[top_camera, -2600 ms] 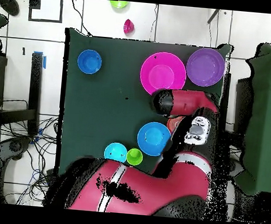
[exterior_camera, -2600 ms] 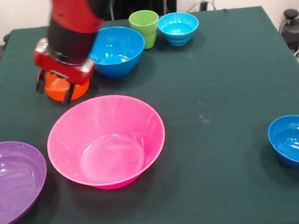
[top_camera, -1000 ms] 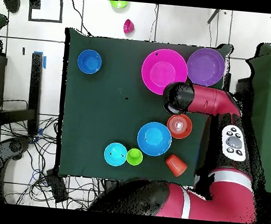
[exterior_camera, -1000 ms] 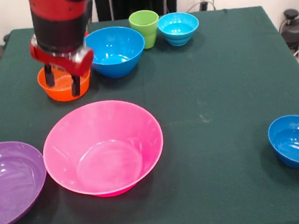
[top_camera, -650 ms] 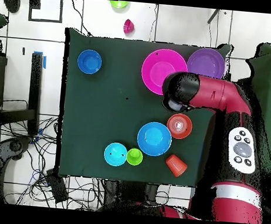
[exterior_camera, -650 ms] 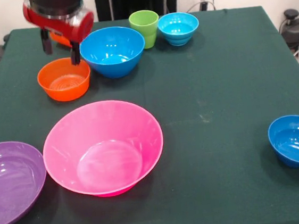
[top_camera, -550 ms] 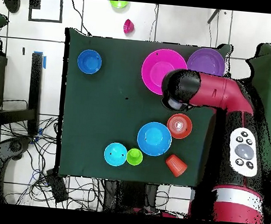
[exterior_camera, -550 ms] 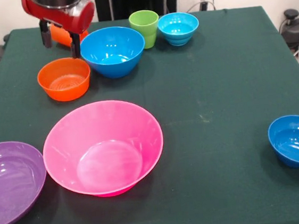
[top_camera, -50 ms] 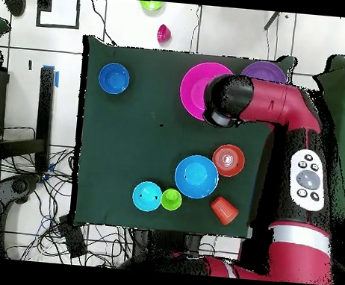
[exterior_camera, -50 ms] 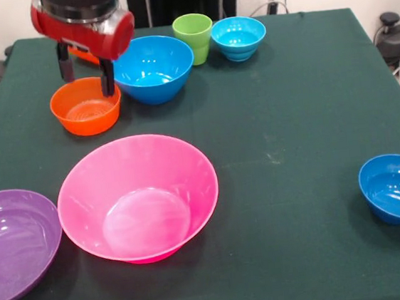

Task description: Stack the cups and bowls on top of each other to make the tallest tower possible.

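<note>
Across the green table [exterior_camera, -50 ms: 287, 98] sit separate upright bowls: pink bowl [exterior_camera, -50 ms: 138, 197], purple bowl [exterior_camera, -50 ms: 13, 241], blue bowl [exterior_camera, -50 ms: 152, 67], orange bowl [exterior_camera, -50 ms: 85, 106]. High between the pink and orange bowls hangs the gripper [exterior_camera, -50 ms: 86, 70], fingers spread, empty. An orange cup [top_camera, -50 ms: 223, 210] lies tipped near the table's edge.

The end effector [exterior_camera, -50 ms: 86, 70], which earlier sat low around the small orange bowl [exterior_camera, -50 ms: 86, 105], now hangs high between that bowl and the pink bowl with its two dark fingers [exterior_camera, -50 ms: 109, 77] spread apart and empty. The big pink bowl [exterior_camera, -50 ms: 138, 197] has slid a little toward the purple bowl [exterior_camera, -50 ms: 14, 243], closing the gap between them. Seen from above, the red arm [top_camera, -50 ms: 272, 112] has swung off the orange bowl and orange cup [top_camera, -50 ms: 224, 210] and now covers part of the pink and purple bowls.
</note>
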